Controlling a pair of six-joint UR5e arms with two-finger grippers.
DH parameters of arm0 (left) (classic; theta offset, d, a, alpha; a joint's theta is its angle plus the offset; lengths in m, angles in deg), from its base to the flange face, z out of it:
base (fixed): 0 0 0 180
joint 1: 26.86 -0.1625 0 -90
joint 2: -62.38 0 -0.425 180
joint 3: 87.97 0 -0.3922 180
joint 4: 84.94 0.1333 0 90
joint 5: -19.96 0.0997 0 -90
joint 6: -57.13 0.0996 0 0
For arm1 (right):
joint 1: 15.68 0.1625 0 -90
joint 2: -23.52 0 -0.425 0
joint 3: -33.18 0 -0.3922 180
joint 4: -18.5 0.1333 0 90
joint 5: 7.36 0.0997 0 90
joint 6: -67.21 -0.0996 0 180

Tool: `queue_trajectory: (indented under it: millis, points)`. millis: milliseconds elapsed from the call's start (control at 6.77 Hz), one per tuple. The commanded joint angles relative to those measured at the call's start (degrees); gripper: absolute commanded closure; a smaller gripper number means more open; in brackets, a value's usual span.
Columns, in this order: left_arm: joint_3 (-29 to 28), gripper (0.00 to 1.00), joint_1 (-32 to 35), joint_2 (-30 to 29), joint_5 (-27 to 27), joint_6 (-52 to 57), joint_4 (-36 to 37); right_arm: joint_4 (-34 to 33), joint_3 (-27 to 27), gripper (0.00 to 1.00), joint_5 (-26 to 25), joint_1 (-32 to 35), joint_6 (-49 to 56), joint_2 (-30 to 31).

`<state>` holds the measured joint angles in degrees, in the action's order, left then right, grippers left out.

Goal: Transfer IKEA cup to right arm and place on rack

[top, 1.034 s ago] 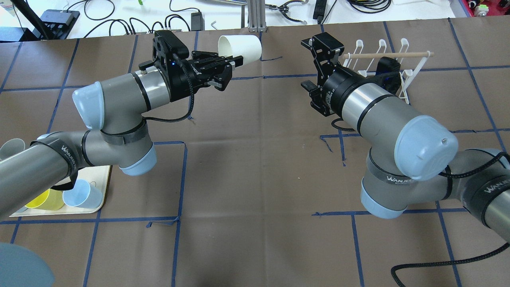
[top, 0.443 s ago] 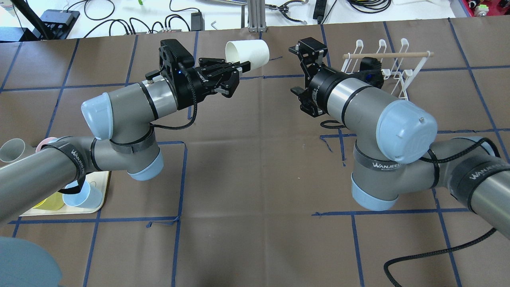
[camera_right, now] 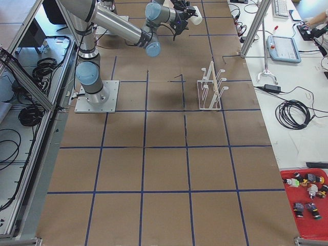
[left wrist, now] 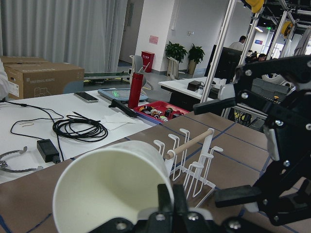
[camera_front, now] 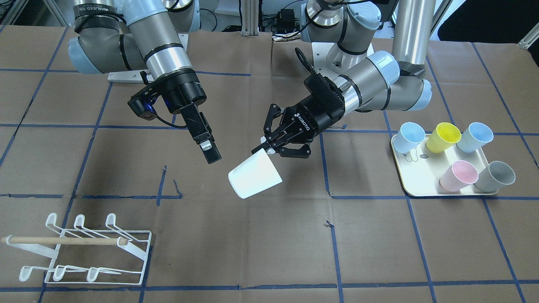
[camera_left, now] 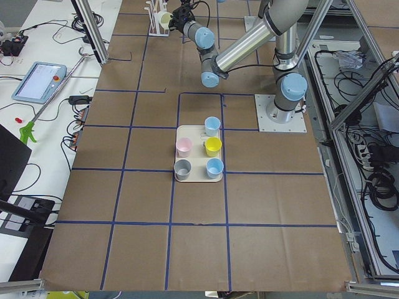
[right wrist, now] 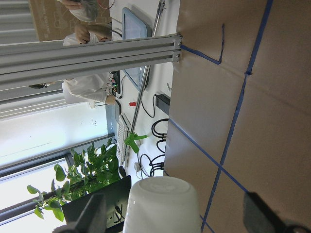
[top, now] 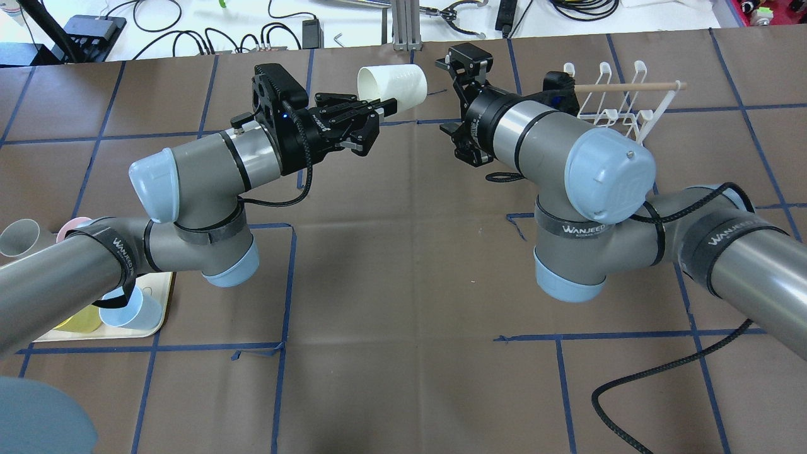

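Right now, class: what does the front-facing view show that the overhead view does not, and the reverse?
Only front-facing: the whole tray with all five coloured cups. Only overhead: the white desk beyond the table, strewn with cables; there the left arm hides most of the tray. Both: the left gripper pinching the white cup by its rim, the right gripper open beside it, and the rack.

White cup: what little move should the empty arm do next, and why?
Probably the right gripper should ease forward around the closed end of the white cup. Its jaws stand open and apart from the cup, which the left gripper holds by the rim, tilted in the air.
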<state>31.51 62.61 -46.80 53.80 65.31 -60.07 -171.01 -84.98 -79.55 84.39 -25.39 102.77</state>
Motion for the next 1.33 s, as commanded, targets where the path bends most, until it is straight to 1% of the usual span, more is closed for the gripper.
queue_trajectory:
  millis: [0, 295, 591, 1181]
  points:
    - [0.0, 0.96, 0.0, 0.0, 0.0, 0.0, 0.0, 0.0, 3.2, 0.01, -0.2, 1.6, -2.3, -3.8]
    - [0.0, 0.96, 0.0, -0.2, 0.1, 0.0, 0.0, 0.7, 5.0, 0.01, -0.3, 2.2, -3.5, -5.2]
    - [0.0, 0.96, 0.0, -0.1, 0.1, 0.0, 0.0, 3.2, 7.2, 0.01, -0.6, 2.9, -5.4, -5.6]
    - [0.0, 0.96, 0.4, -0.1, 0.1, 0.0, 0.1, 3.4, 10.4, 0.01, -0.8, 4.3, -7.4, -8.4]
